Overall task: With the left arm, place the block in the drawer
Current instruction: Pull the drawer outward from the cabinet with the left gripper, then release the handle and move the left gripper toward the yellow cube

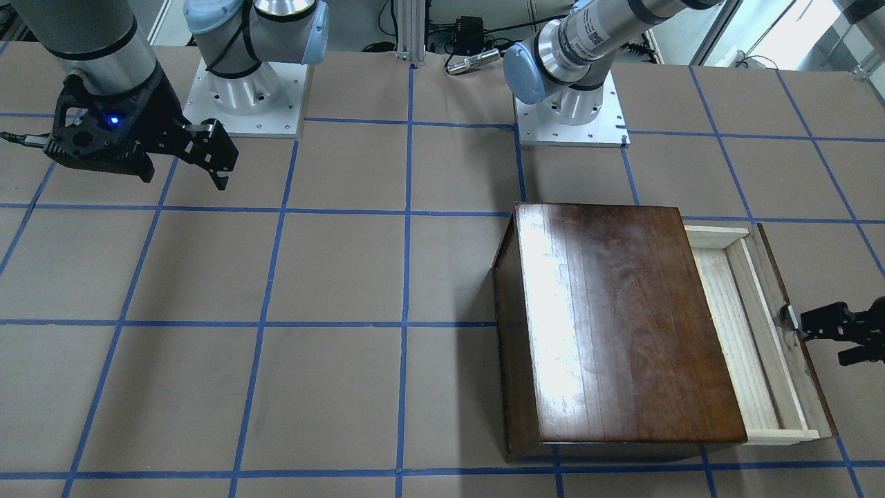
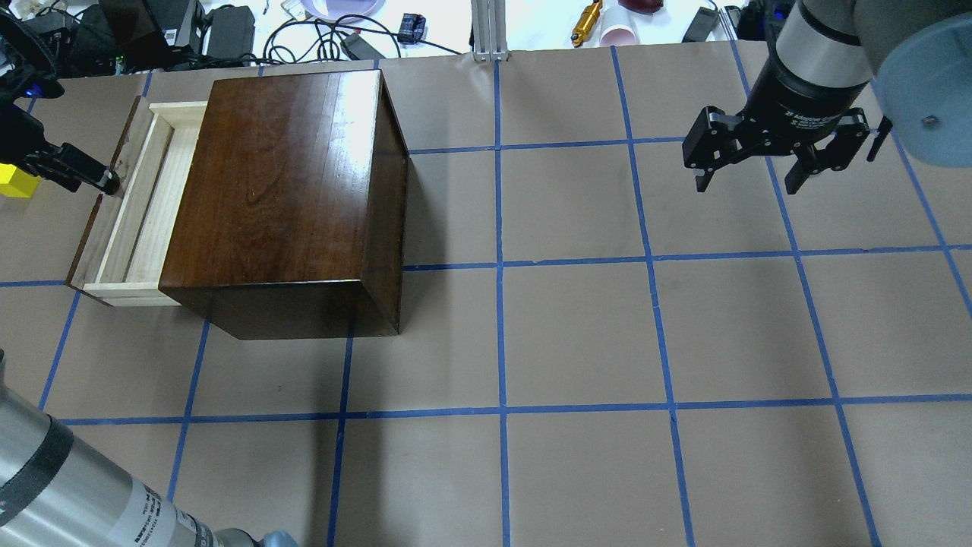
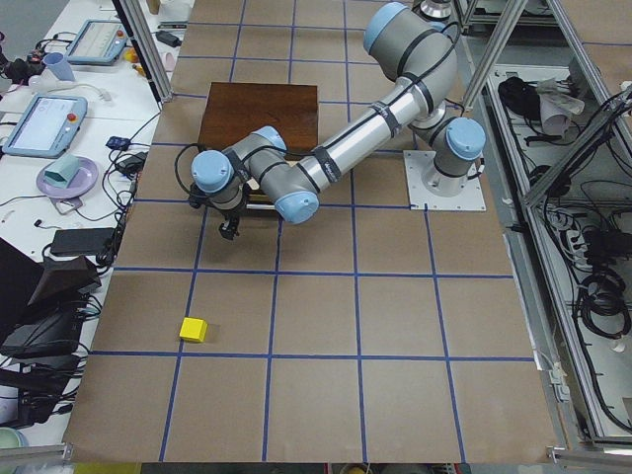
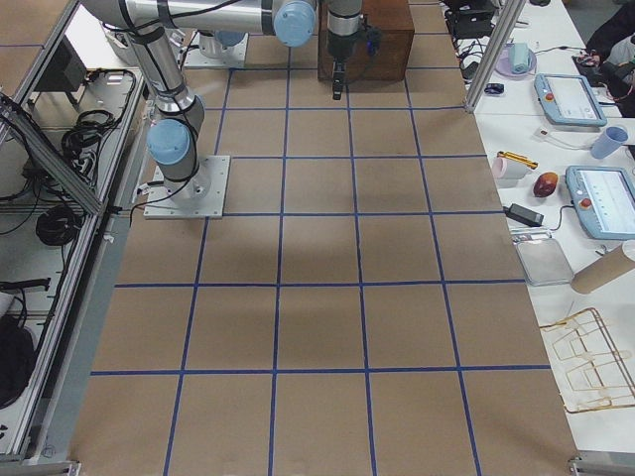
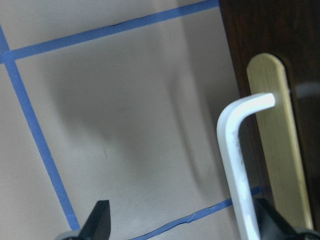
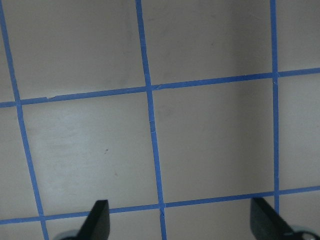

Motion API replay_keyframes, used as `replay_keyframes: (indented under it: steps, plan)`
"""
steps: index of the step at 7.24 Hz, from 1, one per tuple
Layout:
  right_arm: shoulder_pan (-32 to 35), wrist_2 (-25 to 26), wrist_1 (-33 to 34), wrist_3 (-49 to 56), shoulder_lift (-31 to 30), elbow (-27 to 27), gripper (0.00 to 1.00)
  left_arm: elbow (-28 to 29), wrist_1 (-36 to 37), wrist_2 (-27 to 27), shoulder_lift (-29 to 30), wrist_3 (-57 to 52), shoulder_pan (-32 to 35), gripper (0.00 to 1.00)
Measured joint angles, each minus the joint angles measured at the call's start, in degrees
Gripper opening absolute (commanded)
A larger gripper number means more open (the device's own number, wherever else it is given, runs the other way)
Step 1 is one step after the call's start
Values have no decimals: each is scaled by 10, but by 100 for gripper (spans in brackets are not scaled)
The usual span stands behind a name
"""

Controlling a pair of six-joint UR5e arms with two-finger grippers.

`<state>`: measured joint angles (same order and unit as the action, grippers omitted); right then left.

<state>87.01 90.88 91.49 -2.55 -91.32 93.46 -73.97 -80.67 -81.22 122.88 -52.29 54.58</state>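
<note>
The dark-brown wooden box (image 2: 281,190) has its drawer (image 2: 144,205) pulled partly out, and the pale tray is empty. The drawer also shows in the front-facing view (image 1: 733,332). My left gripper (image 2: 102,181) is open at the drawer's front panel. In the left wrist view its fingers stand wide apart around the metal knob (image 5: 235,165) without pinching it. The yellow block (image 2: 15,182) lies on the table just beyond that gripper, outside the drawer, and also shows in the exterior left view (image 3: 193,329). My right gripper (image 2: 748,178) is open and empty, far from the box.
Brown table surface with a blue tape grid (image 2: 577,327). Cables and clutter lie past the far edge (image 2: 319,30). The arm bases (image 1: 242,90) stand at the robot's side of the table.
</note>
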Motion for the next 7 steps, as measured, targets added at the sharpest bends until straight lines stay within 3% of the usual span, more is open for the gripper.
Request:
replay_keyframes:
  steps: [7]
  plan:
    - [0, 0, 0, 0, 0, 0, 100, -2, -37, -3, -15, 2, 0, 100]
